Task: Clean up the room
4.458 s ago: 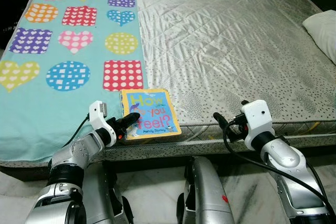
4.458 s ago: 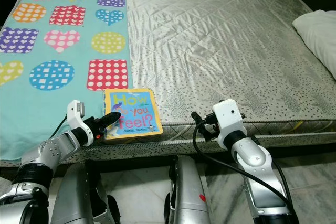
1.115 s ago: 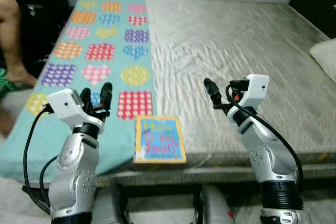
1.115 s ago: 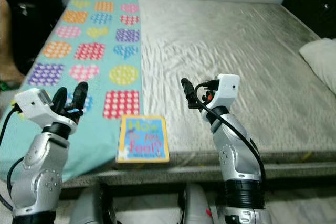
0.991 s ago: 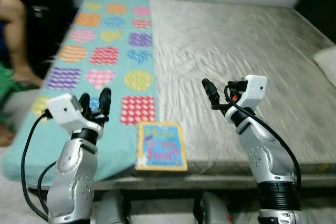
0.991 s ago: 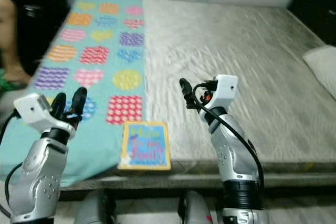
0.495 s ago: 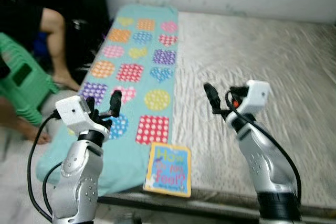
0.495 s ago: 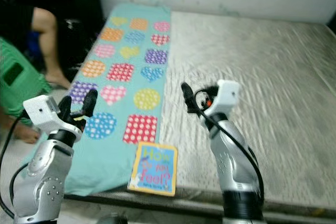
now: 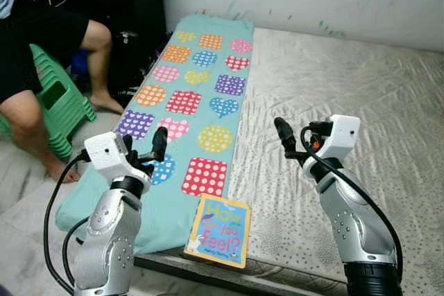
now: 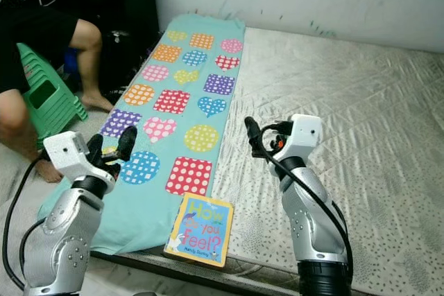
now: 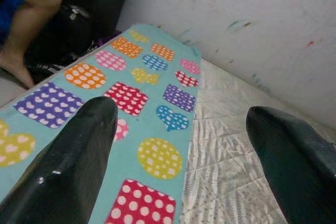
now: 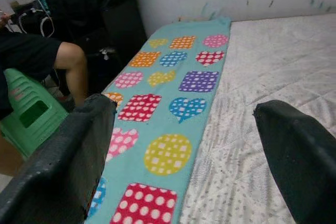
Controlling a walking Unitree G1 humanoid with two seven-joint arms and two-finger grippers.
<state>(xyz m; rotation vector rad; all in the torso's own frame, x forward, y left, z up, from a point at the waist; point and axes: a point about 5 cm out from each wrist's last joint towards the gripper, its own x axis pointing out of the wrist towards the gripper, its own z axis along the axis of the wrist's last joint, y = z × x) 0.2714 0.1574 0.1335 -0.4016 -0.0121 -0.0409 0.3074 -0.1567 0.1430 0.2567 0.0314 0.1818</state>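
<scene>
Left pincer [image 9: 142, 149], spread wide and empty, hovered nearer the book [image 9: 218, 240], lying lower-centre, spine running up-frame

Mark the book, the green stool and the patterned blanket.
book [image 9: 219, 240], left eye view, middle of its cover.
green stool [image 9: 59, 105], left eye view, its side wall.
patterned blanket [image 9: 201, 98], left eye view, teal cloth between the shapes.
</scene>
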